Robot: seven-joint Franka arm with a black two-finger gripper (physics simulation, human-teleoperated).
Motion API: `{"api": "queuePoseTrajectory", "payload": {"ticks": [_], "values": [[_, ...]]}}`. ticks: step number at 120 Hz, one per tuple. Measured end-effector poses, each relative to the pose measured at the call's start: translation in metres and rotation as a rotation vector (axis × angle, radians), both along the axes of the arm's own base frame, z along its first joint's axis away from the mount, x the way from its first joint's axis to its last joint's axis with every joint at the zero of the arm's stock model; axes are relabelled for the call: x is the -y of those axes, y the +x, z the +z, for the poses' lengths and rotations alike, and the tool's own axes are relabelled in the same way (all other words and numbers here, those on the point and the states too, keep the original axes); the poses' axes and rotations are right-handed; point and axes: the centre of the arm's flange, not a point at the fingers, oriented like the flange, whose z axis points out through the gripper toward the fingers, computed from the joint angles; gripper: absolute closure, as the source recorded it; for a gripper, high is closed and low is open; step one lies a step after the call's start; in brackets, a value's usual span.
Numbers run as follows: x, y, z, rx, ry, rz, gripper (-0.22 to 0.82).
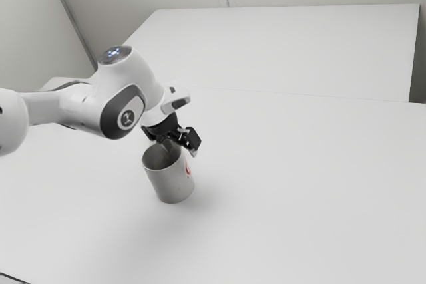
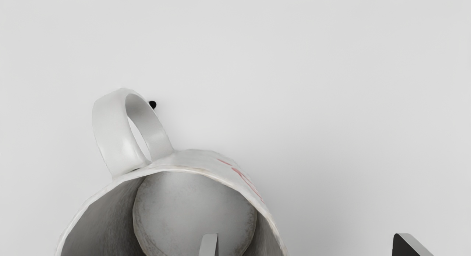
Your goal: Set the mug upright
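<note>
The mug [image 1: 174, 184], whitish with a red mark, has its mouth facing up and leans toward the exterior view's left; whether its base sits flat on the table I cannot tell. My black gripper [image 1: 178, 143] is at the mug's rim. Seen from the wrist, the gripper [image 2: 307, 245] stands open, with one finger over the mouth of the mug [image 2: 195, 208] and the other beyond its outer wall. The mug's wall lies between them, with a gap to the outer finger. The handle [image 2: 110, 134] projects from the side of the mug.
A white table [image 1: 299, 197] lies under the mug, and another white surface [image 1: 286, 48] stretches behind it to the wall. A dark cable [image 1: 12, 277] shows at the exterior view's lower left corner. A small black spot [image 2: 152, 104] sits beside the handle.
</note>
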Motion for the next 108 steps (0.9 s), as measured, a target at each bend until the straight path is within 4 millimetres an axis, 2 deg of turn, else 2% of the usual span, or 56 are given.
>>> {"api": "queuePoseTrajectory", "payload": {"ticks": [28,71,108], "values": [[0.005,0.016,0.052,-0.051,0.0,-0.005,0.05],[0.007,0.041,0.136,-0.128,-0.001,-0.011,0.03],[0.005,0.055,0.188,-0.166,0.003,-0.018,0.02]]}}
